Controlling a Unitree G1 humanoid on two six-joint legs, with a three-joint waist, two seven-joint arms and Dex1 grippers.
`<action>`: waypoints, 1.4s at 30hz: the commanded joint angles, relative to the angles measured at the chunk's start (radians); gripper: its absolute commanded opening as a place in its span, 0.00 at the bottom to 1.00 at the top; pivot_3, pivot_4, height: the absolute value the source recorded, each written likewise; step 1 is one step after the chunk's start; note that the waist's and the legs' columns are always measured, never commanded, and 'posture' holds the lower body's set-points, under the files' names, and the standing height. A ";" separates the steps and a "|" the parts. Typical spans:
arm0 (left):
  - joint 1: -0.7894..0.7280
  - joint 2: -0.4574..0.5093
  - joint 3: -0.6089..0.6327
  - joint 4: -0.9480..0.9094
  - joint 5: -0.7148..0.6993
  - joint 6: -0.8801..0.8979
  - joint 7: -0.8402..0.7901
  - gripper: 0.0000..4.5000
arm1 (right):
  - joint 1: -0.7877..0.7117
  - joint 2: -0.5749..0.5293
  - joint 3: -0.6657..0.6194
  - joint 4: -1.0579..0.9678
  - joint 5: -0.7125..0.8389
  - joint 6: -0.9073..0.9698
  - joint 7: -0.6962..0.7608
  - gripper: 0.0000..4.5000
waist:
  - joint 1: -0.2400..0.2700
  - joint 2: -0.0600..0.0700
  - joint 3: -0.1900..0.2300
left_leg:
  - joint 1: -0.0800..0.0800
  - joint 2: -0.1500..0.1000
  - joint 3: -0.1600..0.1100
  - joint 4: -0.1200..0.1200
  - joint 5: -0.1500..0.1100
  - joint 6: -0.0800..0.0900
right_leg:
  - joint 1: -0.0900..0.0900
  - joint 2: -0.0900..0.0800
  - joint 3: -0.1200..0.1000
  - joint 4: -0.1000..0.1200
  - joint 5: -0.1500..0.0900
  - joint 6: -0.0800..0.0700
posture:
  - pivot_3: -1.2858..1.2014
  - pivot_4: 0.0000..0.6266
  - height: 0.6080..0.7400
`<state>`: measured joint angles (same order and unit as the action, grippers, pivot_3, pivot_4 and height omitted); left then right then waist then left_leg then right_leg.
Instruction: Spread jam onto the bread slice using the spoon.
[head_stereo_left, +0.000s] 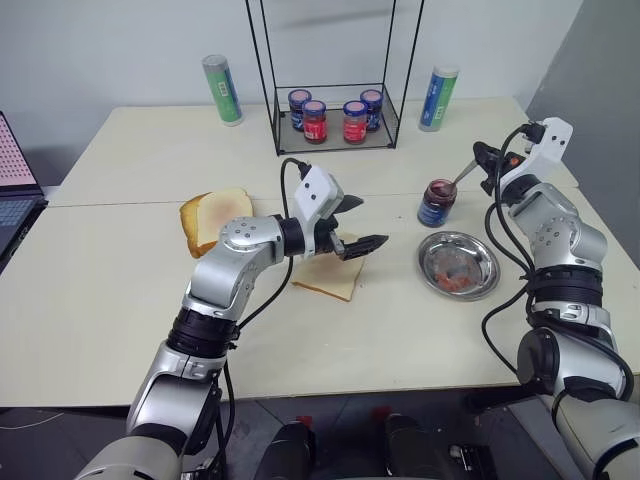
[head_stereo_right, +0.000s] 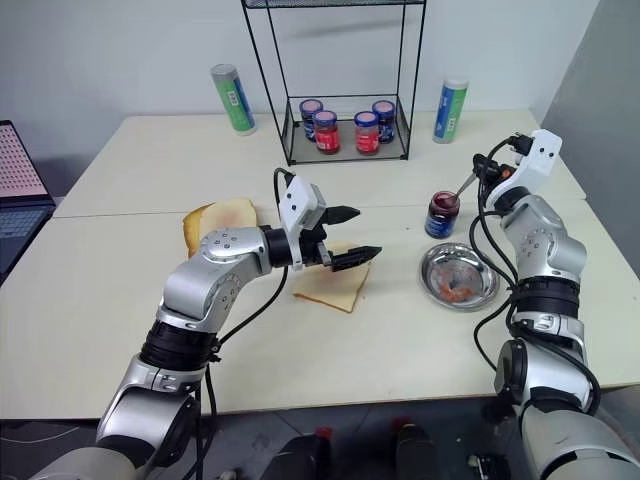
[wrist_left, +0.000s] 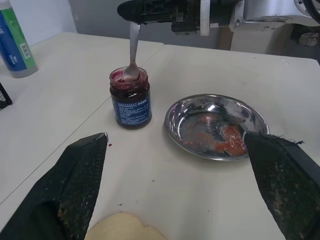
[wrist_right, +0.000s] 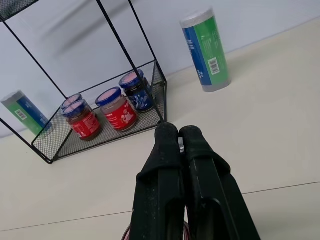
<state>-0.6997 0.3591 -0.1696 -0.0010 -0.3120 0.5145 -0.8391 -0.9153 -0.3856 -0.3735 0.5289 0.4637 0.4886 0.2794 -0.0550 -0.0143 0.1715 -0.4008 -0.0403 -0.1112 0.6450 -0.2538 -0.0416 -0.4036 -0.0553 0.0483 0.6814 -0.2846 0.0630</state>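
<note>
So the right gripper (head_stereo_left: 484, 157) is clamped tight on the spoon (wrist_left: 133, 52), bowl dipped into the jam (wrist_left: 129, 76) jar just below it. The left gripper (head_stereo_left: 354, 224) hovers with fingers spread wide right above the bread slice (head_stereo_left: 326, 276), steel dish (head_stereo_left: 458, 265) off to its right.

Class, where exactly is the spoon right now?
The spoon is held by the right gripper, its bowl dipped into the open jam jar, which stands on the table just behind the steel dish.
</note>
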 joint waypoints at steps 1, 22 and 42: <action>-0.009 0.006 0.018 -0.026 -0.003 -0.022 -0.001 1.00 | -0.037 -0.018 -0.005 -0.051 0.008 -0.019 0.012 0.01 | 0.000 0.000 0.000 | 0.000 0.000 0.000 0.000 0.000 0.000 | 0.000 0.000 0.000 0.000 0.000 0.000 | 0.52 0.24 1.00; -0.010 -0.001 0.011 -0.007 0.002 -0.041 -0.008 1.00 | -0.049 -0.038 0.002 -0.129 0.013 0.015 0.002 0.01 | -0.001 0.000 0.000 | 0.000 0.000 0.000 0.000 0.000 0.000 | 0.000 0.000 0.000 0.000 0.000 0.000 | 0.52 0.24 1.00; 0.012 0.034 0.031 -0.022 -0.006 -0.042 -0.032 1.00 | -0.067 0.047 -0.297 -0.178 0.330 0.249 -0.288 0.01 | 0.000 0.000 0.000 | 0.000 0.001 0.000 0.000 0.000 0.001 | 0.000 0.000 0.000 0.001 0.000 0.000 | 0.52 0.24 1.00</action>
<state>-0.6955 0.3744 -0.1663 0.0080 -0.3083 0.4922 -0.8625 -0.9467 -0.3539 -0.6194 0.4314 0.7024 0.6960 0.0475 -0.0551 -0.0141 0.1714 -0.4009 -0.0396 -0.1110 0.6449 -0.2544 -0.0406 -0.4038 -0.0553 0.0485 0.6819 -0.2846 0.0629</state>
